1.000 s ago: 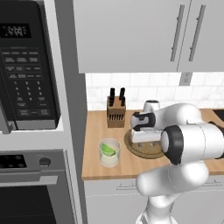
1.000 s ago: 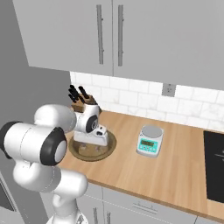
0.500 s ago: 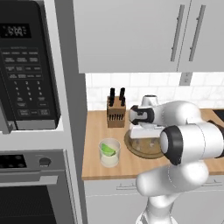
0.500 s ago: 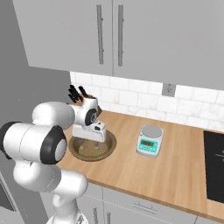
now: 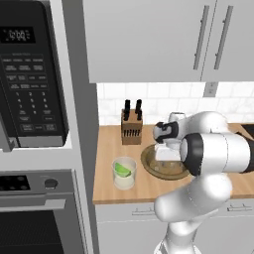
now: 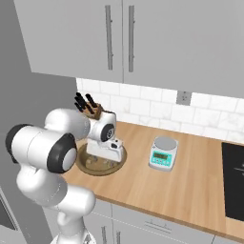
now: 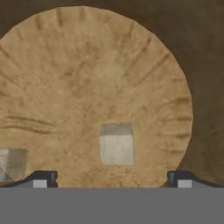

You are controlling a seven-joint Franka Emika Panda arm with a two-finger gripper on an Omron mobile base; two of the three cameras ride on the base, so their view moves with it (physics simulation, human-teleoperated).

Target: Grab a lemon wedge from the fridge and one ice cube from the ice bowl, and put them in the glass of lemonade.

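The ice bowl is a wide brown wooden dish on the counter right of the knife block. My gripper hangs open just above it, pointing down into it. In the hand view one ice cube lies on the bowl floor between my two fingertips, nearer the gripper than a second cube at the left edge. The glass of lemonade stands left of the bowl with a yellow-green lemon wedge in it. The fridge is out of view.
A knife block stands behind the glass by the tiled wall. A small kitchen scale sits right of the bowl, and a black cooktop lies at the far right. A microwave and an oven fill the tall unit on the left.
My hand has shifted slightly above the ice bowl. The glass and the bowl have stayed where they were.
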